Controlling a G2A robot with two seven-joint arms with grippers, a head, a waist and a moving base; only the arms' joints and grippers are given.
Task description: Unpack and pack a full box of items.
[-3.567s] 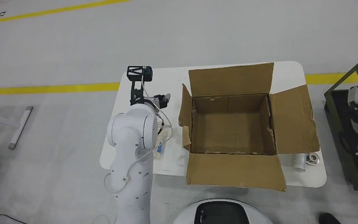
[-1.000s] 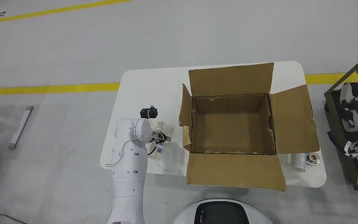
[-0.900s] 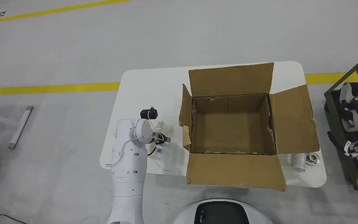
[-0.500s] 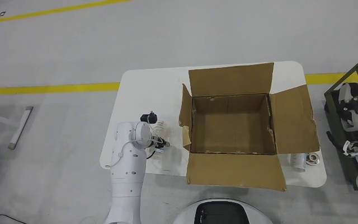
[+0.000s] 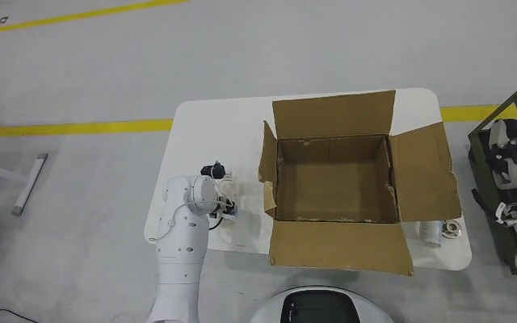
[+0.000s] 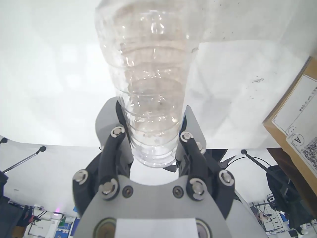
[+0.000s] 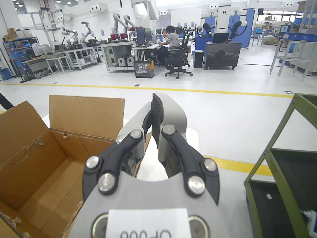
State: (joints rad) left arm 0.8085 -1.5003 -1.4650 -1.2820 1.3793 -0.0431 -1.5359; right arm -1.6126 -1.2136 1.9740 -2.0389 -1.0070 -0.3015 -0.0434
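Left wrist view: my left gripper (image 6: 153, 125) is clamped around the ribbed body of a clear plastic bottle (image 6: 148, 63). It sits near the left edge of the white desk (image 5: 218, 121), beside the open brown cardboard box (image 5: 335, 117). My right gripper (image 7: 155, 115) has its pads pressed together, holding nothing.
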